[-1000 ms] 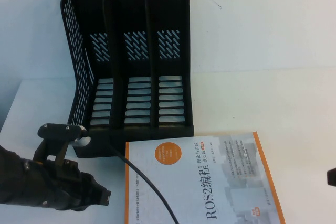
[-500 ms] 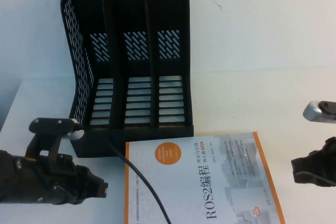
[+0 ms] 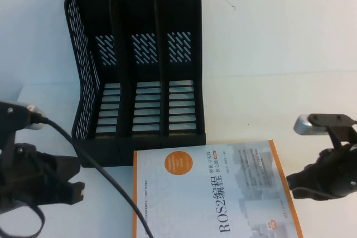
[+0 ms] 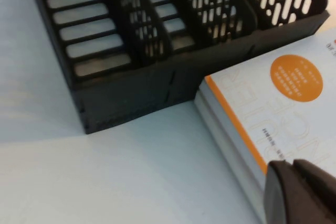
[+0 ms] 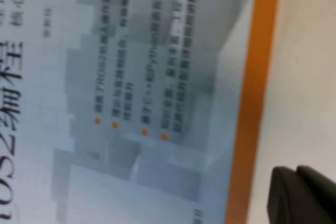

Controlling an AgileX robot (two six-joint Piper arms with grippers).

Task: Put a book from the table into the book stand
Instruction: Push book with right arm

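Note:
The book (image 3: 215,190), white-grey with orange border stripes, an orange circle and a "ROS2" title, lies flat on the table (image 3: 256,110) at the front centre. Behind it, touching its far edge, stands the black three-slot book stand (image 3: 139,65), with all slots empty. My left gripper (image 3: 78,189) hovers shut to the left of the book, holding nothing. In the left wrist view its fingertips (image 4: 299,192) sit over the book's left edge, well short of the book stand (image 4: 157,40). My right gripper (image 3: 292,183) is shut just beyond the book's right edge. Its fingertips (image 5: 302,195) are beside the book's orange stripe (image 5: 252,103).
A black cable (image 3: 103,174) runs from my left arm across the table to the book's front left corner. White tabletop stretches to the right of the book stand and behind my right arm.
My left arm has pulled back to the left, away from the book. My right arm has come into view from the right and moved up to the book's right edge.

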